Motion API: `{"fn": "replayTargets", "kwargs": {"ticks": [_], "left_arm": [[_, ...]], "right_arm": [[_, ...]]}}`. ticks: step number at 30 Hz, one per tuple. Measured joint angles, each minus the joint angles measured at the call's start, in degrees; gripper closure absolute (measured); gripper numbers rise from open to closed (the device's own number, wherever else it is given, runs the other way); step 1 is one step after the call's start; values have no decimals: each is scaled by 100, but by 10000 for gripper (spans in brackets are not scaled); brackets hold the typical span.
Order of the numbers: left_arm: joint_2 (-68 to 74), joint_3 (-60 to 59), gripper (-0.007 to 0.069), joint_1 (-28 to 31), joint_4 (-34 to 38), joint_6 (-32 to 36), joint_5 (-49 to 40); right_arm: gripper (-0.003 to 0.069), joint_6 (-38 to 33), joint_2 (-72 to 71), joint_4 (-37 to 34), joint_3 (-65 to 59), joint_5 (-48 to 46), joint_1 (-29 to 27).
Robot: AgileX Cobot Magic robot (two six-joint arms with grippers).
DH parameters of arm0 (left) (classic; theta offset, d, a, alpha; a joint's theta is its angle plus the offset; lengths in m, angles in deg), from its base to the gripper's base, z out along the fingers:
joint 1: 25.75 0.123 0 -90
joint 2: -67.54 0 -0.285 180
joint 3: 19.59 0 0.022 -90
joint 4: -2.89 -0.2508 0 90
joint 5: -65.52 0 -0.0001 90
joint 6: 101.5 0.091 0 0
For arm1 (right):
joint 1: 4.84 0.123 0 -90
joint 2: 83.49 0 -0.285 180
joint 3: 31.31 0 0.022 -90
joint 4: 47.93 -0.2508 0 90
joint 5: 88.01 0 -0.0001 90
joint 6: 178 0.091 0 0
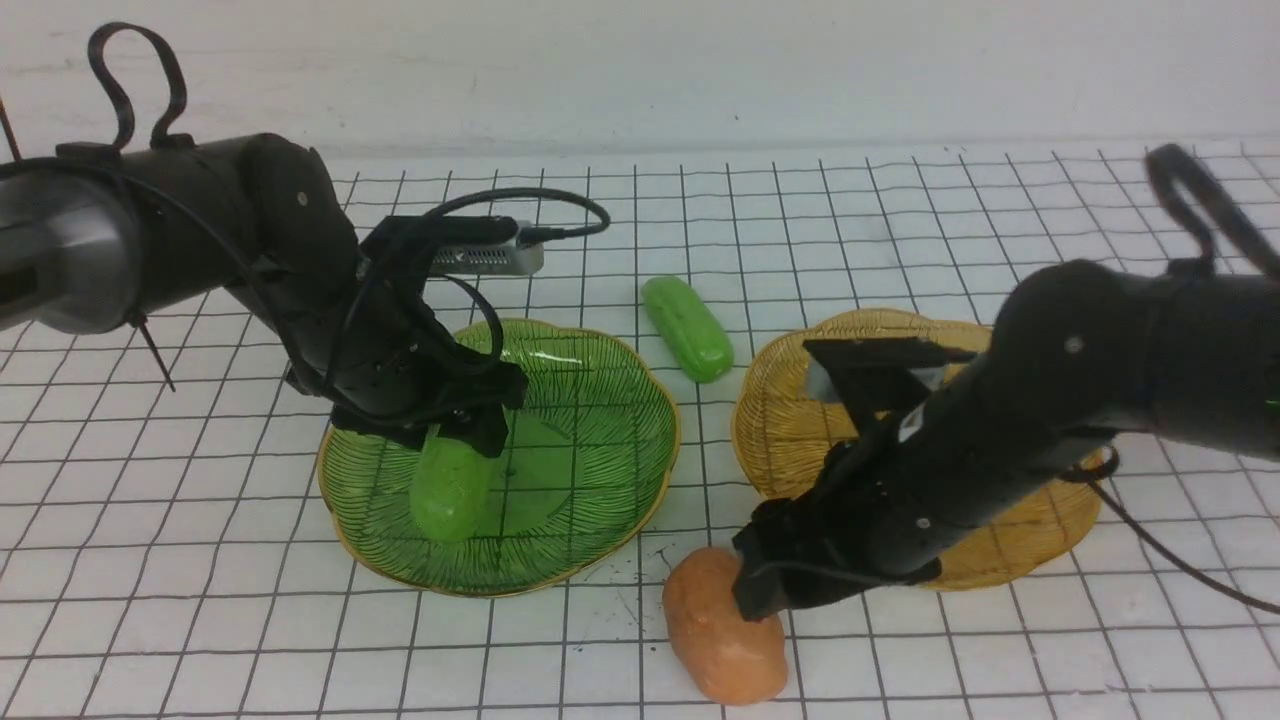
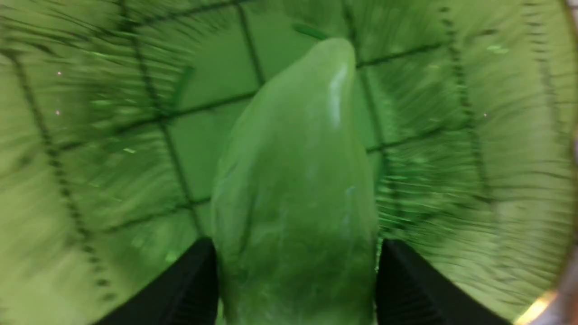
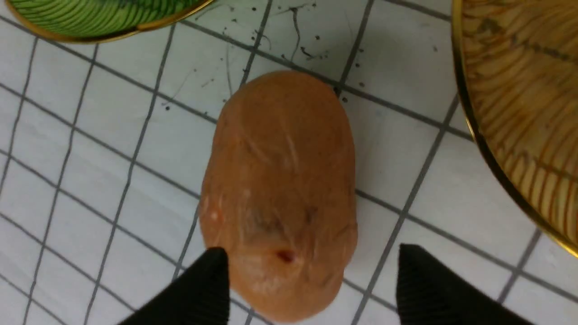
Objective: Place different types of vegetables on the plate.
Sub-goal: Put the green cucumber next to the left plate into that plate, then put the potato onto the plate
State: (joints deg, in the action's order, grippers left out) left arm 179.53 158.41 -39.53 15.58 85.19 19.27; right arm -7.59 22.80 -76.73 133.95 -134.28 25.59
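Observation:
My left gripper [image 1: 468,432] is opening around a pointed green cucumber [image 1: 450,488] on the green plate [image 1: 600,420]. In the left wrist view the cucumber [image 2: 293,180] fills the gap of the gripper [image 2: 298,253] above the plate [image 2: 451,135]. My right gripper [image 1: 762,590] is open over an orange-brown potato [image 1: 722,640] lying on the table in front of the plates. In the right wrist view the gripper [image 3: 309,253] straddles the potato's [image 3: 280,180] near end. A second green cucumber [image 1: 687,328] lies on the table between the plates. The second potato is out of view.
A yellow plate [image 1: 790,430] lies at the right, partly under my right arm; its rim shows in the right wrist view [image 3: 533,113], as does the green plate's edge [image 3: 90,18]. The table is white with a black grid [image 1: 900,230].

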Motion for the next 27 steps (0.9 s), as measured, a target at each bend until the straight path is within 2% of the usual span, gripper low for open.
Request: {"fn": "replayTargets", "kwargs": {"ticks": [2, 3, 5, 8, 10, 11, 12, 13, 14, 15, 17, 20, 23, 27], "left_arm": [[0, 17, 101, 0, -228, -169, -6], [0, 34, 76, 0, -284, -271, -6], [0, 72, 41, 0, -408, -464, -46], [12, 250, 40, 0, -428, -742, -210], [17, 510, 83, 0, -340, -910, -346], [24, 676, 127, 0, -233, -936, -420], [30, 863, 187, -6, -99, -928, -480], [56, 1115, 280, -22, 47, -898, -520], [60, 1206, 316, -27, 71, -887, -534], [111, 1502, 429, -60, 160, -846, -593], [272, 2126, 574, -133, 230, -801, -777], [546, 2814, 620, -217, 280, -801, -1054], [907, 3485, 629, -343, 280, -796, -1337], [1545, 4252, 606, -642, 262, -796, -1491]], "right_arm": [[67, 0, 371, -68, 233, -38, 47], [35, 0, 465, -87, 286, -58, 65], [-2, 0, 638, -135, 396, -86, 105], [-14, 0, 800, -150, 518, -97, 139], [24, 6, 871, -142, 561, -123, 139], [69, 21, 881, -128, 560, -159, 139], [132, 79, 886, -104, 569, -230, 139], [181, 139, 886, -58, 592, -331, 139], [181, 149, 886, -43, 604, -382, 139], [173, 150, 886, 35, 635, -530, 139], [166, 150, 819, 142, 663, -873, 139], [166, 150, 435, 319, 663, -1206, 121], [166, 150, -225, 657, 670, -1340, -72], [166, 177, -883, 1108, 676, -1224, -777]]}}
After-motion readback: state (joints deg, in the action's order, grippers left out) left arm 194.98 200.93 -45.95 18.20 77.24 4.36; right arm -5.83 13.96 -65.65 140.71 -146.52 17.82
